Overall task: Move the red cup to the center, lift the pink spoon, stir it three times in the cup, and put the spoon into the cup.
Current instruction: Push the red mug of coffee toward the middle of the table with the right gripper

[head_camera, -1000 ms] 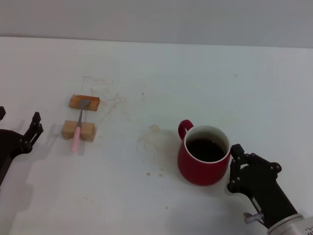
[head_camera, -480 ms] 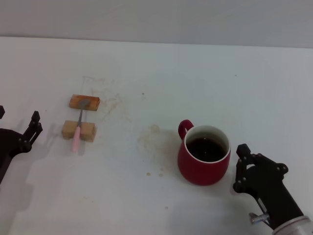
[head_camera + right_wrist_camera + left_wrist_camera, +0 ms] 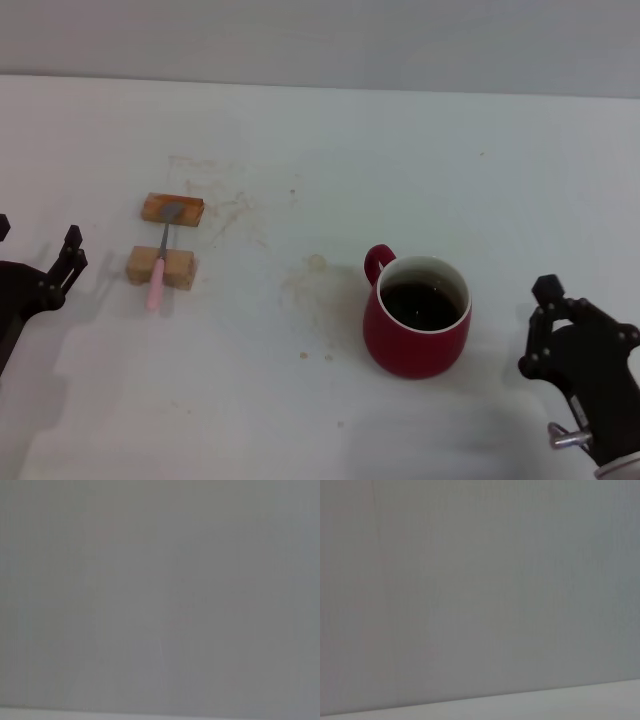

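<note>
One red cup (image 3: 417,317) clear of right fingers (image 3: 546,292)

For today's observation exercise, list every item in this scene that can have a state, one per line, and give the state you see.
red cup: upright on the table, holding dark liquid, not gripped.
pink spoon: lying across two wooden blocks, untouched.
right end effector: beside the cup, apart from it, holding nothing.
left end effector: at the table's left edge, open, empty.

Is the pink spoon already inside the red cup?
No, the pink spoon lies across two wooden blocks on the table's left side, well apart from the red cup.
</note>
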{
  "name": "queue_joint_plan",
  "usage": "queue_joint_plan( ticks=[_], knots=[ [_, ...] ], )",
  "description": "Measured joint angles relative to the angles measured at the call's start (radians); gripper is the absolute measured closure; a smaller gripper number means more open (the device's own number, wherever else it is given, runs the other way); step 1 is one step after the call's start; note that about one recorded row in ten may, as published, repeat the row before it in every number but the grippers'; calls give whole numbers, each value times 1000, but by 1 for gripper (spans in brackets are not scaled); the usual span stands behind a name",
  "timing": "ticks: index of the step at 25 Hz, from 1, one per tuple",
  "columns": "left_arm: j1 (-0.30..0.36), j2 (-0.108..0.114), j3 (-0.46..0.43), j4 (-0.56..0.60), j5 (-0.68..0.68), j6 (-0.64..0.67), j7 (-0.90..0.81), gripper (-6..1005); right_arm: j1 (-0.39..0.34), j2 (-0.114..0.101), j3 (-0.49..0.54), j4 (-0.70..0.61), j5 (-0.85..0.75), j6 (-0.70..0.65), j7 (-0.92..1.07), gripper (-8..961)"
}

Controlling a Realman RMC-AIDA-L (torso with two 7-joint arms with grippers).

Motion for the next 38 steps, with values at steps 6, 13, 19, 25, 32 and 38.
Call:
queue_joint_plan(
  ticks=[6,13,19,25,32,38],
  knots=[
    [-4,0,0,-1,0,1,0,155,-7,1,7,-5,0,-11,0,953],
    [-5,-2,0,-1,0,1,0,155,-7,1,9,-6,0,-11,0,953],
    [-5,-2,0,-1,0,1,0,155,-6,1,8,-6,0,-11,0,952],
    [-4,-2,0,-1,0,3,0,155,-6,0,8,-6,0,-11,0,952],
    [-3,-2,0,-1,0,3,0,155,-7,0,8,-8,0,-11,0,952],
    [-1,-2,2,-1,0,3,0,155,-7,0,10,-13,0,-11,0,952]
  ],
)
